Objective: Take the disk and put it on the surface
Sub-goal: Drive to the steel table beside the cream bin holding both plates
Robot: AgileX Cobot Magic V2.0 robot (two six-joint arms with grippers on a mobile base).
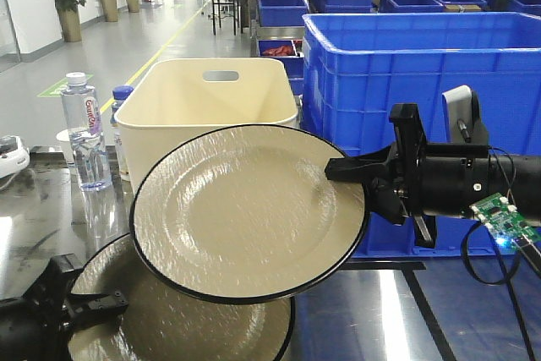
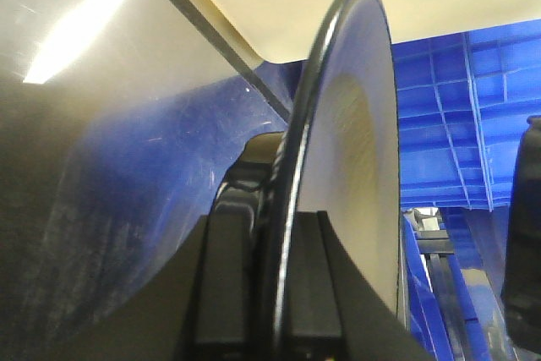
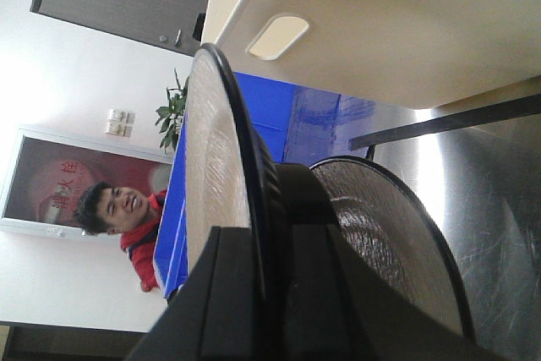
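Where the front view's bottom left corner begins, the left gripper pinches the left rim of the lower disk, a cream plate with a black edge; the left wrist view shows that rim wedged between the two black fingers. This lower disk sits low at the dark, glossy tabletop, though whether it rests on it cannot be told. Just above and partly overlapping it, the raised disk hangs in the air, tilted with its face toward the camera. The right gripper is clamped on its right rim, and the right wrist view shows the edge of the raised disk caught between the fingers, with the lower disk beyond. Behind the disks stands a cream bin with a handle slot. A water bottle stands to its left, and a blue crate rises on the right.
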